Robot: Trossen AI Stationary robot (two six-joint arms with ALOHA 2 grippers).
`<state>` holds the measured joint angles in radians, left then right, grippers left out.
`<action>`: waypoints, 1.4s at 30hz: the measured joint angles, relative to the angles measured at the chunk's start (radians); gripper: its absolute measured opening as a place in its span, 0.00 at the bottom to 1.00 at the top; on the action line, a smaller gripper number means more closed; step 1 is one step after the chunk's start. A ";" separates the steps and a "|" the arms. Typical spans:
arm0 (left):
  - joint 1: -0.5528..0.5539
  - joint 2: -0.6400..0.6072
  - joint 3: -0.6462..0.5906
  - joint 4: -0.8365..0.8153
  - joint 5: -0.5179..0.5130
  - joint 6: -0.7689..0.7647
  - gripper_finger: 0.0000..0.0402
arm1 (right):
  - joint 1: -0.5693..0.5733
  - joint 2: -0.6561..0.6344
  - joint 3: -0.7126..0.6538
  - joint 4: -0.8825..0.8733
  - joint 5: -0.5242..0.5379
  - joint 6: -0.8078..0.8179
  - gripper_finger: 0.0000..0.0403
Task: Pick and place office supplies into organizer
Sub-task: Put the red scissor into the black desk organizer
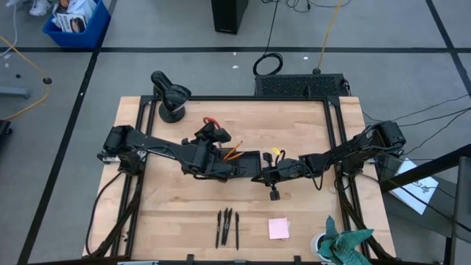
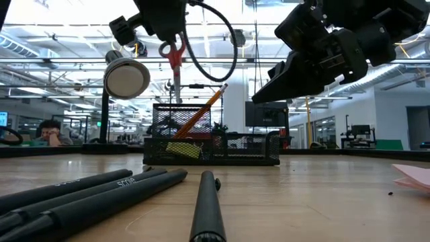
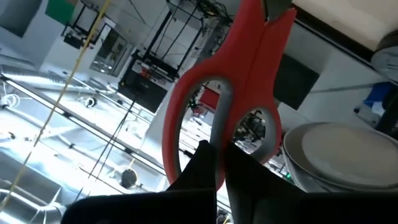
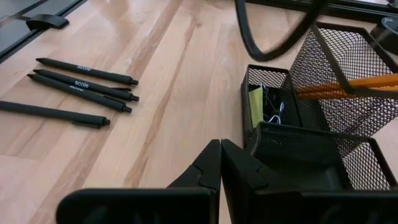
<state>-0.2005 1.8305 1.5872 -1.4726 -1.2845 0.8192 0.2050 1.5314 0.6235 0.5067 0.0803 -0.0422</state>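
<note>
Between left pincer (image 3: 219, 168) tips: scissors (image 3: 233, 93) (red-handled).

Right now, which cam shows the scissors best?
Left wrist view: the scissors fill the frame, red handle loops pinched in the shut left pincer. Low view shows them small, hanging above the organizer. High view gives only a red sliver; the right wrist view misses them.

Red-handled scissors (image 3: 249, 81); black wire-mesh organizer (image 4: 323, 124); orange pencil (image 2: 201, 111); four black pens (image 4: 78, 87); pink sticky-note pad (image 1: 279, 228).
</note>
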 joint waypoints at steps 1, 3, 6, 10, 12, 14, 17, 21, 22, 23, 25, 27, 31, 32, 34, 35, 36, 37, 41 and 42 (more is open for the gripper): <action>0.003 0.000 -0.004 0.018 0.000 0.011 0.01 | 0.000 0.000 0.000 0.001 0.000 0.000 0.01; 0.005 0.000 -0.015 0.055 0.000 0.039 0.02 | 0.000 0.000 0.000 0.006 0.000 -0.001 0.01; 0.001 0.000 -0.040 0.112 0.001 0.099 0.03 | 0.000 0.000 0.000 0.007 0.000 -0.003 0.01; -0.004 0.000 -0.090 0.189 0.039 0.166 0.01 | 0.000 0.000 0.000 0.007 0.000 -0.009 0.01; -0.003 0.000 -0.133 0.257 0.050 0.232 0.02 | 0.000 0.000 0.000 0.007 0.000 -0.014 0.01; -0.003 0.000 -0.177 0.325 0.053 0.316 0.04 | 0.000 0.000 0.000 0.007 0.000 -0.014 0.01; -0.004 0.000 -0.235 0.438 0.054 0.423 0.04 | 0.000 0.000 0.000 0.007 0.000 -0.014 0.01; -0.003 0.000 -0.302 0.572 0.062 0.490 0.02 | 0.000 0.000 0.000 0.013 0.000 -0.014 0.01; -0.003 0.000 -0.313 0.592 0.059 0.501 0.01 | 0.000 0.000 0.000 0.014 0.000 -0.014 0.01; -0.003 -0.002 -0.322 0.612 0.055 0.511 0.01 | 0.000 0.000 0.000 0.015 0.000 -0.014 0.01; -0.005 -0.002 -0.337 0.645 0.050 0.527 0.02 | 0.000 0.000 0.000 0.020 0.000 -0.014 0.01; -0.006 -0.003 -0.349 0.678 0.050 0.545 0.04 | 0.000 0.000 0.000 0.021 0.001 -0.014 0.01; -0.014 -0.003 -0.353 0.702 0.059 0.555 0.05 | 0.000 0.000 0.000 0.021 0.000 -0.014 0.01; -0.015 -0.003 -0.353 0.709 0.061 0.556 0.05 | 0.000 0.000 0.000 0.021 0.000 -0.014 0.01; -0.016 -0.003 -0.353 0.722 0.062 0.555 0.04 | 0.000 0.000 0.000 0.021 0.000 -0.015 0.01; -0.016 -0.003 -0.354 0.726 0.064 0.549 0.04 | 0.000 0.000 0.000 0.021 0.000 -0.015 0.01; -0.016 -0.003 -0.354 0.732 0.071 0.542 0.04 | 0.000 0.000 0.000 0.021 0.000 -0.015 0.01; -0.018 -0.003 -0.354 0.740 0.077 0.537 0.04 | 0.000 0.000 0.000 0.021 0.000 -0.015 0.01; -0.021 -0.002 -0.354 0.750 0.087 0.534 0.11 | 0.000 0.000 0.000 0.021 0.000 -0.022 0.01; -0.021 -0.002 -0.354 0.749 0.090 0.539 0.13 | 0.000 0.000 0.000 0.022 0.000 -0.023 0.01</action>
<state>-0.2217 1.8288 1.2329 -0.7235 -1.1945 1.3579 0.2050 1.5314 0.6235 0.5285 0.0807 -0.0647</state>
